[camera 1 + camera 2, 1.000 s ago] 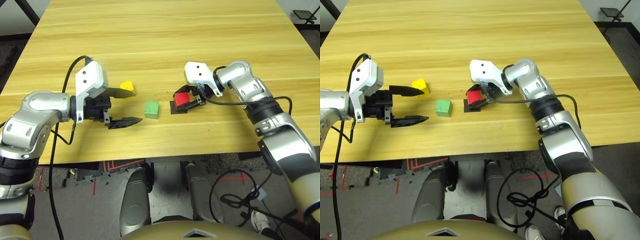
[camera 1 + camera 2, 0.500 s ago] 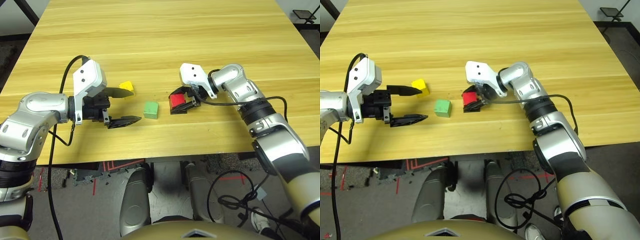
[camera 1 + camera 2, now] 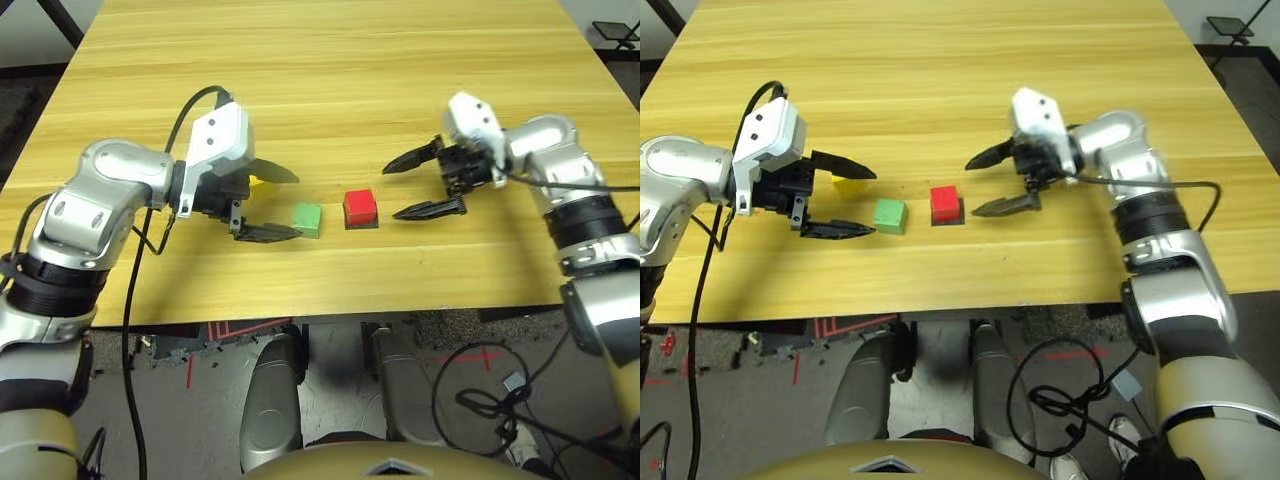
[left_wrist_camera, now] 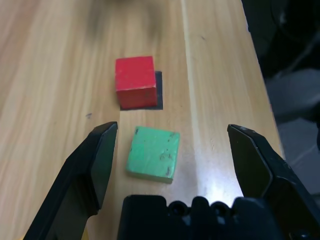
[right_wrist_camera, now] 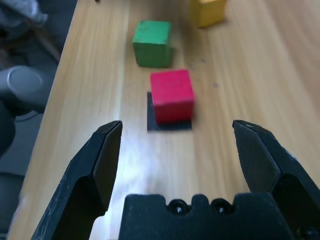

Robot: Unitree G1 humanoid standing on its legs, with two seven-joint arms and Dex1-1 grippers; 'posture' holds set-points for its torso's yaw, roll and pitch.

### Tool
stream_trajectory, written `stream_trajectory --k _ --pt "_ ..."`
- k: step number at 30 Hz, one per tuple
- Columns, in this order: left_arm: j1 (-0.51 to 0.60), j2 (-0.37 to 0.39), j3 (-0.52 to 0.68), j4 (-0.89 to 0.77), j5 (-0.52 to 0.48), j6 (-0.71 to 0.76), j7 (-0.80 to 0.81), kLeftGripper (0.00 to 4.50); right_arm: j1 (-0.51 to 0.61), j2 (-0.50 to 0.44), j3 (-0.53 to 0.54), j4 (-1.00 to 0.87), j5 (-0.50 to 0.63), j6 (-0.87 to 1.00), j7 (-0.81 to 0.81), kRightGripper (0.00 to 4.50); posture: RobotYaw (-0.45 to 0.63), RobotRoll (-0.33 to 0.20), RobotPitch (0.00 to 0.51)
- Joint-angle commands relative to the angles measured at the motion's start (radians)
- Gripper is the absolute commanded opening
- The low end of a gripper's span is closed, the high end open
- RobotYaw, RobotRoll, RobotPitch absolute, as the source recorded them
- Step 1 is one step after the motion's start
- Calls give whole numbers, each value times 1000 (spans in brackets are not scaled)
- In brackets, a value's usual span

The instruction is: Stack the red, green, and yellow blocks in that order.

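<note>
The right gripper point(image 3: 988, 183), now wide open, has released the red block point(image 3: 945, 203) as the base, leaving the wide-open left gripper point(image 3: 876, 202) to fetch the green block point(image 3: 890, 216).

Bearing 3 blocks and 1 black patch point(image 5: 154, 118) directly on pale wood point(image 3: 330, 90), the red block point(image 3: 360, 207) covering part of the patch.

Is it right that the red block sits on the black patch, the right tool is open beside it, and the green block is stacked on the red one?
The green block is not stacked: it stands on the table, apart from the red block, as the left wrist view shows. The rest holds: red on the black patch, right tool open beside it.
</note>
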Motion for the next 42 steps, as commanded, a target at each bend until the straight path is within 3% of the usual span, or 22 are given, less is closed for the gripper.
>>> stream_trajectory --k 1,15,18,23,24,32,42 --pt "-23 -23 -31 98 71 -80 -20 4500 54 -47 11 -29 25 -13 9 4469 113 -48 215" --pt "-15 -111 -58 263 187 -229 -35 4500 175 -58 -148 -213 30 107 -30 4469 29 -34 222" --pt "-10 -126 -54 256 197 -233 -23 3896 188 -58 -158 -219 28 101 -16 4500 29 -32 225" --pt "-7 -133 -33 215 181 -170 -7 2151 211 -55 -161 -234 41 90 9 4500 35 -20 230" --pt "-16 -133 -27 205 180 -150 3 2046 214 -54 -162 -233 43 89 9 4500 37 -18 231" --pt "-164 -178 -15 106 155 123 81 2054 248 -22 -171 -234 33 88 4 4500 52 16 239" --pt "-219 -264 -36 -2 137 355 182 2054 268 -5 -181 -247 30 88 -21 4500 29 32 245"
